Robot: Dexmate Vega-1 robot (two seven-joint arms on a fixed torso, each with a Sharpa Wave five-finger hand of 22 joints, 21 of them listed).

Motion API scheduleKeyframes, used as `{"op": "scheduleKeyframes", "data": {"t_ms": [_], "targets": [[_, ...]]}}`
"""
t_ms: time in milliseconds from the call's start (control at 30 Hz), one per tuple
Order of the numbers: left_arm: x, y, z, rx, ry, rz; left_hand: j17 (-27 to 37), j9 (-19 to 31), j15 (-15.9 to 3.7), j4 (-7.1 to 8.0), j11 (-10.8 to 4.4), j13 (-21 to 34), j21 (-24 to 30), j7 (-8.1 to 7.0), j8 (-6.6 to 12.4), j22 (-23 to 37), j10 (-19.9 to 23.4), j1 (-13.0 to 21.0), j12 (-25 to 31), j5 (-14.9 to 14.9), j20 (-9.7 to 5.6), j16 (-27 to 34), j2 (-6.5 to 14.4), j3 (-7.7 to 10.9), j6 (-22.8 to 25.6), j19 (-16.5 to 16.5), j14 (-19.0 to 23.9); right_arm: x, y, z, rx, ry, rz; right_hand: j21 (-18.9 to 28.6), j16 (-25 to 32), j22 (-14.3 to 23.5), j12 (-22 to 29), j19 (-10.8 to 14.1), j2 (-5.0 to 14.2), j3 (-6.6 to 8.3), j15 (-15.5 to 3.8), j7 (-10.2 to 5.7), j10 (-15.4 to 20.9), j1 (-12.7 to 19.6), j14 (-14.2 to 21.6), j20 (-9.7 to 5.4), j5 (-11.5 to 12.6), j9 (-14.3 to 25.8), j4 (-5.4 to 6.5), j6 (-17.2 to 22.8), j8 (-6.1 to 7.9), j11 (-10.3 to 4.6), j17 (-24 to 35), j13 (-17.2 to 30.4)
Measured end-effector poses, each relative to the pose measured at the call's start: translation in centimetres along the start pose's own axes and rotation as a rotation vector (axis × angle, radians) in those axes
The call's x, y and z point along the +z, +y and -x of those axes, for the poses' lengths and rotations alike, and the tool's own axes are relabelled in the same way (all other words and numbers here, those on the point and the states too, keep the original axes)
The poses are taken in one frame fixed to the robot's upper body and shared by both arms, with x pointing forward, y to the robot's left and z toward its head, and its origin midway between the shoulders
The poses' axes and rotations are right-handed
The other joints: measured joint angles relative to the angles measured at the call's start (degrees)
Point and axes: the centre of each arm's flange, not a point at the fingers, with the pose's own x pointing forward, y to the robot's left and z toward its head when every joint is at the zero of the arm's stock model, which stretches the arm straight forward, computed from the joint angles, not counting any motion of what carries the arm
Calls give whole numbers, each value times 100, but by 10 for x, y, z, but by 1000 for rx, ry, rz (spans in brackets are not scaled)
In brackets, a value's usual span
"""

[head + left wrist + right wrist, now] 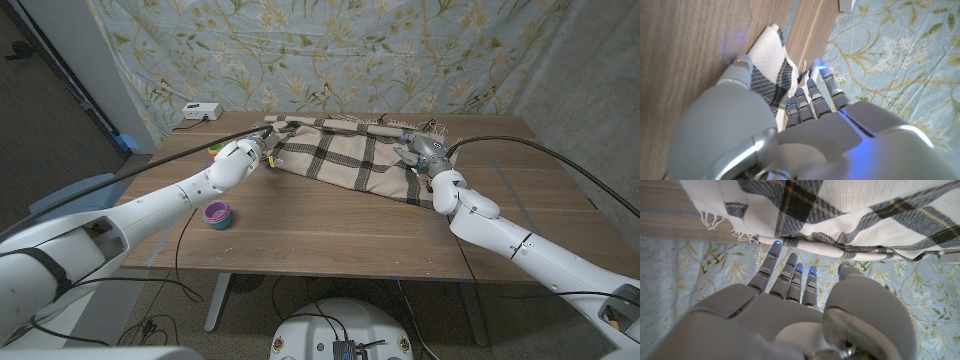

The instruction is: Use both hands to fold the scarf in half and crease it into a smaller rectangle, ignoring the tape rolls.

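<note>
The plaid scarf (350, 160), beige with dark stripes, lies spread across the far middle of the table (330, 225). My left hand (243, 155) is at its left end. In the left wrist view the thumb (740, 75) is beside a scarf corner (771, 65) with the fingers (812, 97) on its other side, wide open and not pinching it. My right hand (430, 158) is at the scarf's right end. There the fingers (790, 272) and thumb (852, 277) reach out straight and apart, their tips right at the scarf's bunched edge (840, 242), with nothing gripped between them.
A purple tape roll (216, 214) lies near the left front of the table. A green-yellow roll (215, 150) sits just left of my left hand. A white box (200, 110) stands at the far left corner. A floral cloth (330, 50) hangs behind the table.
</note>
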Motion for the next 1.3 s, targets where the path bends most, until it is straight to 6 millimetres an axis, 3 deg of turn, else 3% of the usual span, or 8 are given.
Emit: {"op": "scheduleKeyframes", "data": {"t_ms": [367, 500, 667, 767, 833, 1033, 1300], "targets": [[17, -9, -13, 15, 2, 3, 13, 0, -4, -97, 19, 1, 39, 21, -40, 0, 148, 749, 1, -159, 1, 22, 611, 302, 100, 165, 209, -5, 1, 1, 8, 12, 1, -27, 35, 0, 0, 0, -2, 16, 0, 0, 0, -1, -63, 0, 0, 0, -16, 0, 0, 0, -26, 1], [23, -11, -19, 12, -3, 27, 0, 0, -1, -89, -24, 1, 88, -19, -51, 22, 228, 896, 1, -306, -90, 22, 624, 299, 140, 274, 278, -6, 1, 1, 11, 15, 2, -27, 35, 0, 0, -1, -26, 15, 0, 0, 1, -25, -63, -1, 0, 0, -16, 0, 0, 0, -26, -27], [25, -13, -24, -8, -16, 78, 1, -1, -7, 72, 1, 1, 88, -44, -85, 22, 204, 753, -56, -441, -84, -25, 486, 139, 165, 268, 283, -7, 0, 2, 16, 18, 7, -50, 35, 0, 0, -21, -39, 15, 0, 0, 1, -37, -63, -21, 0, 0, -16, 0, 0, 0, -53, -27], [21, -9, -26, -20, -29, 128, 14, -1, 35, 195, 24, 1, 32, -144, -89, 9, 198, 488, -78, -489, 35, -81, 588, 65, 265, 100, 177, -7, 0, 2, 19, 21, 10, -50, 35, 0, 0, -20, -8, 39, 0, 0, 1, -68, -63, -21, 0, 0, -39, 1, 0, 0, -53, -26], [21, -11, -26, -52, -46, 176, 17, -1, 122, 267, 105, 1, -31, -122, -89, 9, 181, 313, -111, -519, 119, -112, 630, 30, 306, -41, 90, -7, 0, 3, 20, 21, 11, -50, 35, 0, 0, -20, -9, 39, 0, 0, 1, -67, -63, -21, 0, 0, -39, 0, 0, 0, -53, -26], [-2, 2, -23, -76, -60, 294, 17, -1, 197, 359, 186, 1, -112, -152, -89, 10, 162, 102, -132, -567, 216, -157, 578, -18, 396, -201, -25, -6, 0, 2, 21, 19, 15, -50, 35, 0, 1, -20, -9, 63, 0, 0, 1, -67, -62, -21, 0, 0, -64, 1, 0, 0, -63, -26], [-32, 18, -10, -139, -112, 444, 17, -1, 267, 437, 243, 2, -221, -174, -136, 10, 104, -327, -197, -567, 249, -200, 299, -293, 458, -356, -203, -1, 0, 0, 18, 8, 17, -77, 79, 0, 1, -20, -9, 79, 0, 0, 1, -67, -62, -21, 0, 0, -80, 1, 0, 0, -79, -51]]}}
